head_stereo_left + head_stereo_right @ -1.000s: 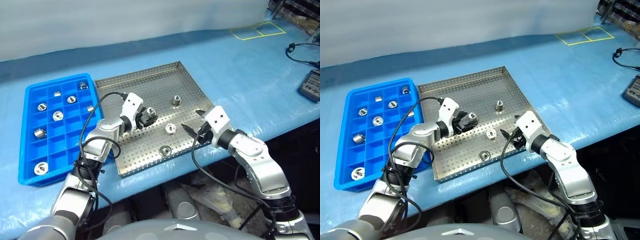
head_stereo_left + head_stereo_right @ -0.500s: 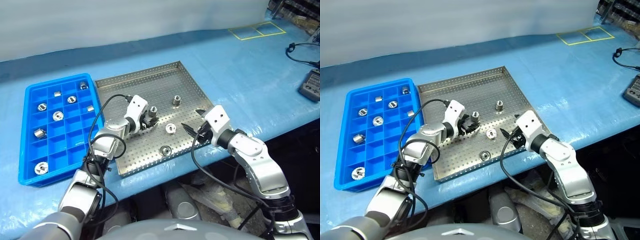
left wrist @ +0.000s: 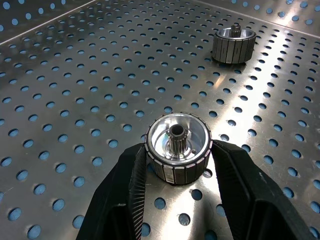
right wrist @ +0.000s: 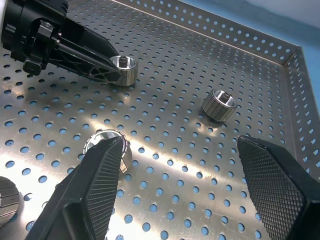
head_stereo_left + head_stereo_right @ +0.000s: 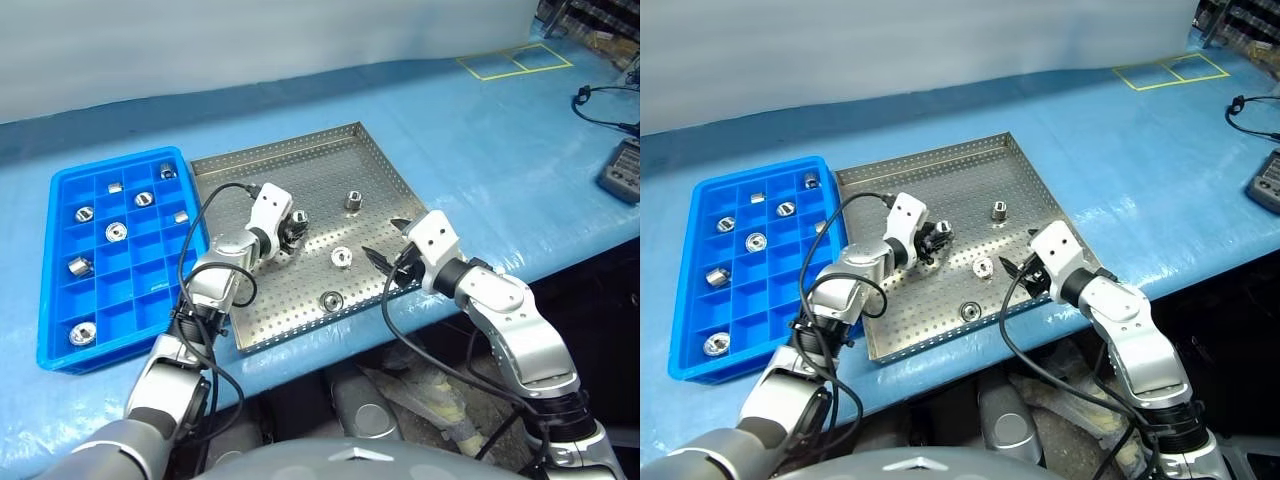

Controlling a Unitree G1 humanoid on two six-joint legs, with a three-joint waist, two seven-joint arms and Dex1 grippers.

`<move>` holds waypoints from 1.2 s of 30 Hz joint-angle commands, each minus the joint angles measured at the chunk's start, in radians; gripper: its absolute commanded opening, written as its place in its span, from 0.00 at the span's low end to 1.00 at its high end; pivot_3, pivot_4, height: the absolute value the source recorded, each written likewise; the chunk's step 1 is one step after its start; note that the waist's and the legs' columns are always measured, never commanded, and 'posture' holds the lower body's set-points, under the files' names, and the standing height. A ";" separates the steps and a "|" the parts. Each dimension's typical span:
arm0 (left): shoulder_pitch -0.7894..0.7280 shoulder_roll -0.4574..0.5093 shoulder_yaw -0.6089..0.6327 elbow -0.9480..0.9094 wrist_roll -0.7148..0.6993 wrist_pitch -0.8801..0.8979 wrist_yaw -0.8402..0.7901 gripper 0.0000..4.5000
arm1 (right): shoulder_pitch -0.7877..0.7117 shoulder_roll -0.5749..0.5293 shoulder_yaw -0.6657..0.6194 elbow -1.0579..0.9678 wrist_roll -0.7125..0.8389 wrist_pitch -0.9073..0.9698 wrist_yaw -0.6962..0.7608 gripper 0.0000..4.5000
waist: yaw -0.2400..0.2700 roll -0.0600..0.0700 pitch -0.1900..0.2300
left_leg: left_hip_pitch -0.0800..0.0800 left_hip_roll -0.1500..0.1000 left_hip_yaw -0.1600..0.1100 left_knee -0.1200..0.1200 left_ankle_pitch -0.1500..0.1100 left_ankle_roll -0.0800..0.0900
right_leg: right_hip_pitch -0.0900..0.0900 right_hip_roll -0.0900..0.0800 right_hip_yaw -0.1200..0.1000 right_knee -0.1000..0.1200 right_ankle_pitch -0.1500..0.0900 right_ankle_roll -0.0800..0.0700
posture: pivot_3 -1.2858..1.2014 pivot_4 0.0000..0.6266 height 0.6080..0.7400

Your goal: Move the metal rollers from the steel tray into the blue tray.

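A: How did the left gripper (image 3: 176, 165) stand?

B: Its two fingers (image 3: 122, 192) had a roller (image 3: 177, 147) between them, pads touching or all but touching its ribbed sides, so it read as gripping that roller. The roller sat on the steel tray (image 5: 300, 160), bore facing up.

A: And past the fingers?

B: A second roller (image 3: 233, 44) lay well ahead of the tips, clear of them. Two more, one (image 5: 342, 257) and another (image 5: 330, 300), lay nearer the right gripper (image 4: 185, 185), whose jaws stood wide apart over the tray, holding nothing. One of those sat just beside its left finger (image 4: 100, 170).

A: What would have made the pick go well?

B: Probably a firm squeeze on the ribbed wall before lifting, since a smooth small cylinder could squirt out. Then a straight lift clear of the rim, and across to a free cell of the blue tray (image 5: 60, 185), which lay beside the steel one on the left arm's side, several cells already filled.
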 commanded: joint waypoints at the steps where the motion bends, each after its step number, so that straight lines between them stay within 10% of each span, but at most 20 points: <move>1: -0.020 -0.003 0.010 -0.009 0.003 -0.016 -0.008 0.47 | -0.013 -0.002 -0.008 -0.039 -0.001 -0.010 -0.006 0.85 | 0.000 0.000 0.000 | 0.000 0.000 0.000 0.000 0.000 0.000 | 0.000 0.000 0.000 0.000 0.000 0.000 | 0.38 0.24 1.00; 22: 0.267 0.202 0.420 -0.607 -0.064 0.214 0.166 0.38 | -0.054 0.013 0.037 0.006 -0.003 -0.025 0.020 0.85 | 0.009 0.000 0.000 | -0.002 0.001 0.000 0.000 0.000 0.000 | -0.004 -0.001 0.000 0.002 0.000 0.000 | 0.42 0.24 1.00; 36: 0.549 0.234 0.620 -0.865 -0.060 0.387 0.243 0.38 | -0.113 0.013 0.066 0.071 -0.004 -0.047 0.065 0.85 | 0.123 0.000 0.000 | -0.002 0.001 -0.001 0.000 0.000 0.000 | -0.004 -0.004 -0.004 0.001 0.000 -0.002 | 0.46 0.24 1.00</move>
